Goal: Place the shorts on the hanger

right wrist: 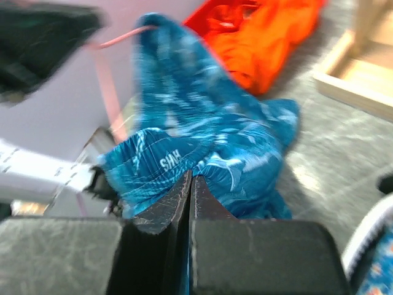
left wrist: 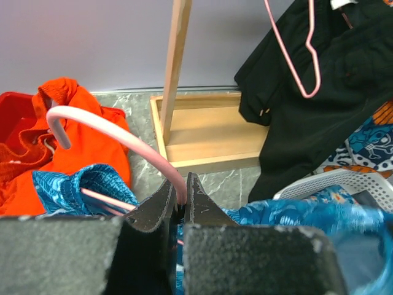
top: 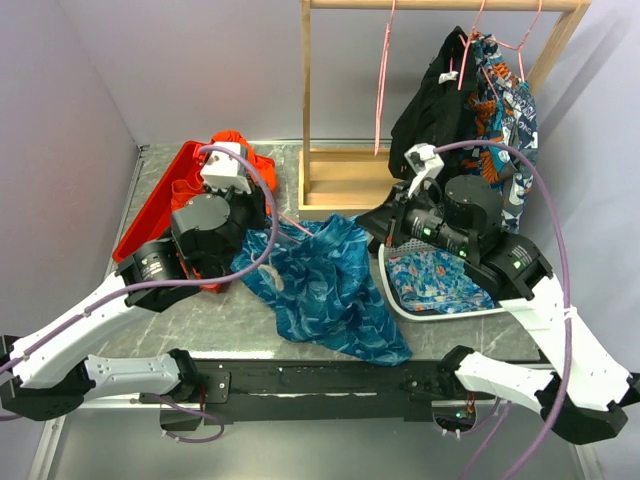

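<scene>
The teal-blue leafy-print shorts (top: 325, 280) hang bunched above the table between my arms. My left gripper (top: 265, 222) is shut on the neck of a pink hanger (left wrist: 116, 132); its hook curves up to the left and one of its arms runs into the shorts (left wrist: 80, 184). My right gripper (top: 378, 230) is shut on a fold of the shorts (right wrist: 184, 129) at their right edge and holds it up. The left wrist view shows the jaws (left wrist: 181, 200) clamped on the pink wire. The right wrist view shows the jaws (right wrist: 191, 178) pinching blue fabric, with the hanger (right wrist: 109, 92) behind.
A red bin (top: 150, 215) with an orange garment (top: 240, 150) stands at the left. A wooden rack (top: 340, 170) stands behind, with a black garment (top: 435, 110), a floral garment (top: 505, 110) and a spare pink hanger (top: 382, 80). A white basket (top: 440, 308) is at the right.
</scene>
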Robot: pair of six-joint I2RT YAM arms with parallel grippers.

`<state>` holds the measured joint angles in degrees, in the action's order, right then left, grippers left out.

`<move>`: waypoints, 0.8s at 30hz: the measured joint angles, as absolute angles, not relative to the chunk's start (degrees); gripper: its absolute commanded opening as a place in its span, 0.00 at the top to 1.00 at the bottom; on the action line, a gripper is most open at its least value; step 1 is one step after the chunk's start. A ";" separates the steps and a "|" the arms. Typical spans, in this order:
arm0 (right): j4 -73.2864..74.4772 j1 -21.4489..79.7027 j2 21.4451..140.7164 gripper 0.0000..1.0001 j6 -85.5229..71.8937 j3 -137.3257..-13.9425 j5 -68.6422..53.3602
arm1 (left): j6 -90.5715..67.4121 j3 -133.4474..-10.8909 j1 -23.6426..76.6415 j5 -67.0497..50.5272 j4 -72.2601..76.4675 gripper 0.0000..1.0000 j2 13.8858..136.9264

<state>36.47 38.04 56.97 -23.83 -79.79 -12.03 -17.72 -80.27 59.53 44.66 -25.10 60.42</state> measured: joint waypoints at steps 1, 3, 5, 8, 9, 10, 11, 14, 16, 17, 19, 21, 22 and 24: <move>36.47 38.89 57.10 0.97 -23.49 -80.51 -12.34 | -17.65 -80.71 59.53 44.45 -24.99 0.99 60.73; 36.42 40.23 57.25 0.96 -22.59 -82.28 -13.41 | -17.45 -80.73 59.53 43.68 -24.84 0.99 60.86; 36.42 40.51 57.32 0.96 -21.50 -84.12 -14.63 | -17.45 -80.88 59.53 43.33 -24.77 0.99 60.86; 35.94 40.64 57.47 0.94 -20.80 -86.17 -16.14 | -17.45 -82.70 59.51 42.68 -24.95 0.99 61.23; 35.79 40.64 57.56 0.95 -20.69 -86.74 -16.40 | -17.43 -83.72 59.48 42.24 -25.02 0.99 61.43; 35.79 40.64 57.76 0.96 -20.49 -87.55 -16.73 | -17.37 -85.10 59.46 41.67 -24.97 0.99 61.73; 36.01 40.64 58.24 0.96 -20.38 -88.77 -17.04 | -17.23 -86.48 59.44 41.06 -24.77 0.99 62.02; 35.86 40.66 60.49 0.96 -20.10 -93.27 -17.23 | -16.71 -90.96 59.44 39.24 -24.77 0.99 62.89; 34.98 40.69 61.39 0.96 -20.08 -94.96 -16.91 | -16.03 -93.84 59.44 38.06 -24.82 0.99 63.66; 34.65 40.69 61.58 0.96 -20.08 -95.18 -16.78 | -15.70 -94.96 59.44 37.32 -24.71 0.99 64.03; 33.80 40.73 61.76 0.94 -20.08 -95.26 -16.67 | -15.22 -95.88 59.44 36.56 -24.62 0.99 64.58; 33.06 40.75 61.69 0.88 -20.08 -94.72 -16.21 | -14.90 -95.85 59.44 35.99 -24.75 0.99 65.43; 32.62 40.75 61.34 0.83 -20.08 -93.78 -15.75 | -14.72 -95.74 59.44 35.83 -24.75 0.99 66.00; 31.68 40.75 59.86 0.63 -20.05 -90.59 -14.87 | -14.57 -95.04 59.44 35.79 -24.88 0.99 67.16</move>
<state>31.68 40.75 59.86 -20.05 -90.59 -14.87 -14.57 -95.04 59.44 35.79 -24.88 67.16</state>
